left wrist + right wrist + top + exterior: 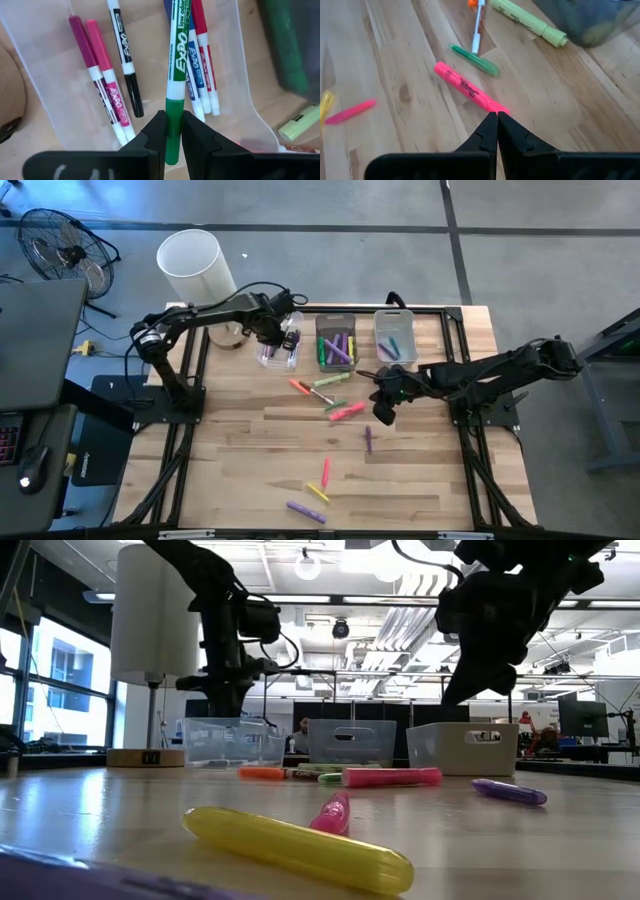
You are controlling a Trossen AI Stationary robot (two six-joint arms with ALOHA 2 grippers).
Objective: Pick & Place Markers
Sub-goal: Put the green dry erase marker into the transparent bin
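Note:
My left gripper [287, 332] hangs over the left clear bin [268, 358], shut on a green-capped white marker [176, 65]. Several markers [112, 95] in pink, black, blue and red lie on that bin's floor. My right gripper [385, 412] is shut and empty above the table's middle, just right of a pink marker [465, 87] lying flat on the wood. In the low view it [447, 698] hangs clear of the table. More markers lie loose on the wood: orange [300, 387], green [330, 381], purple [368, 440], yellow [317, 492]. My left gripper pinches the marker's green cap [173, 122] between its two fingers, which point steeply down from above. The white barrel reaches onward from the fingertips over the bin's floor. Whether its far end touches the bin, I cannot tell.
A middle bin [322, 323] holds green, purple and yellow markers, and a right bin [395, 313] holds a few. A tall white cylinder [195, 265] stands at the far left corner. Bare wood lies at the near left of the table [240, 470].

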